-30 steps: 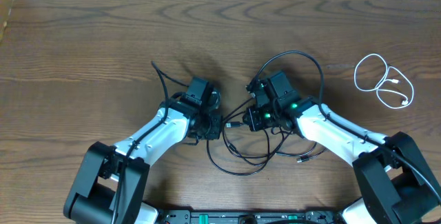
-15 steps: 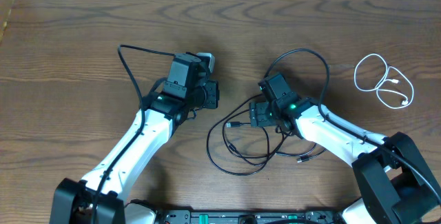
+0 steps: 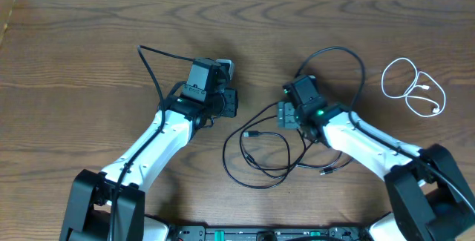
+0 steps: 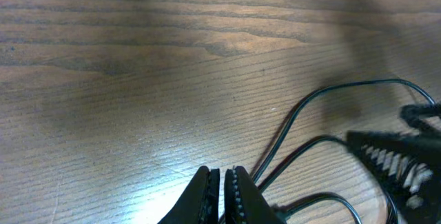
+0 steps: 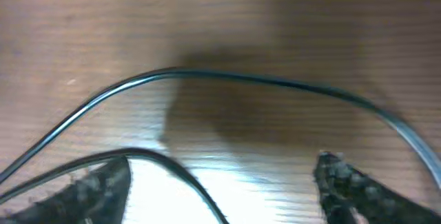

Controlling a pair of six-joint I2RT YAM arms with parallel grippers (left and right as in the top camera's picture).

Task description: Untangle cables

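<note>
Wood table (image 3: 74, 33): white cable (image 3: 413, 81) lies apart at right, seemingly done. Black cables (image 3: 261, 168) lie looped together mid-table, work left. Left gripper (image 4: 220, 182) is pinched closed, apparently empty; right gripper (image 5: 224, 163) gapes wide, straddling one strand.

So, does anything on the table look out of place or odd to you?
The black cables lie in a tangle of overlapping loops by the open right gripper. The white cable lies apart at the right, loosely coiled. Nothing looks damaged.
</note>
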